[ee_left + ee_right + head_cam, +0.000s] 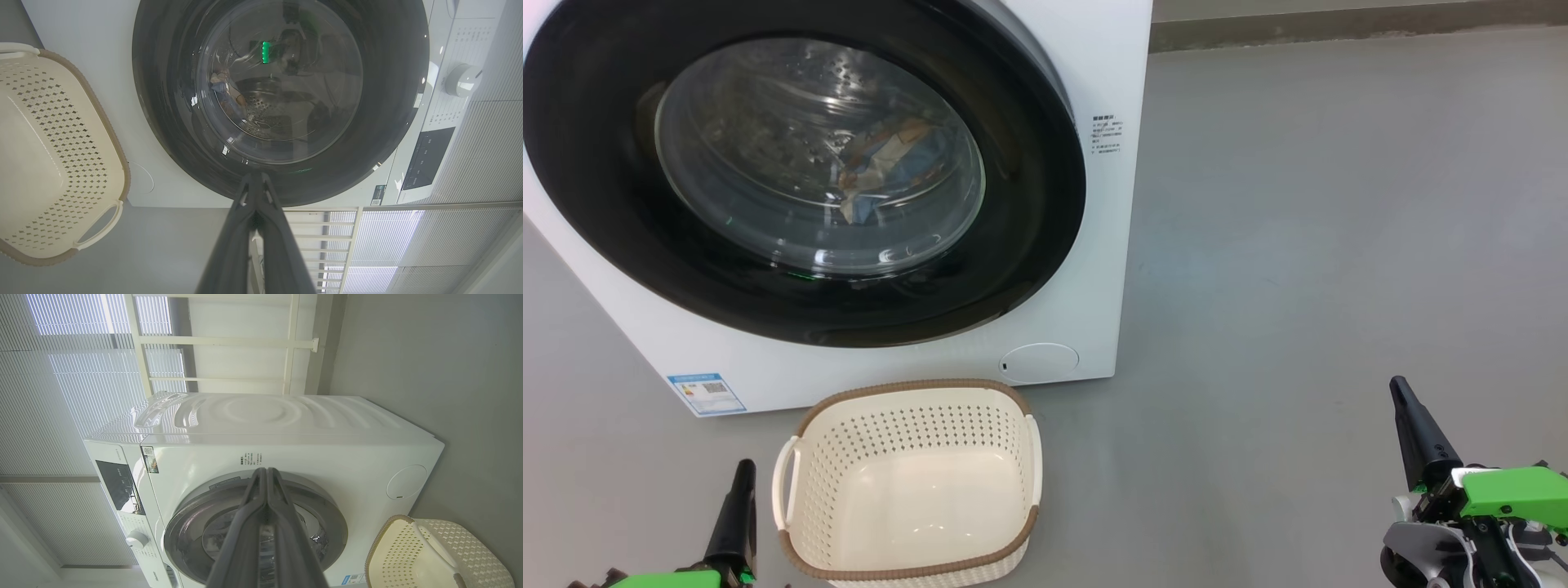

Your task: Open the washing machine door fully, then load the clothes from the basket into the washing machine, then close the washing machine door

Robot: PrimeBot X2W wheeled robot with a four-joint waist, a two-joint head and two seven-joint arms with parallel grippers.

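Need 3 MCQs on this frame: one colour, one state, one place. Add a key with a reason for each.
1. The basket rim is: A) brown B) green C) black
2. The washing machine door is: A) wide open B) closed C) off its hinge
3. The clothes are: A) in the basket B) hanging over the door C) inside the washing machine, behind the door glass

Key:
1 A, a brown woven-look band tops the cream perforated wall.
2 B, the black frame sits flush against the white front.
3 C, blue fabric shows through the glass and the basket is empty.
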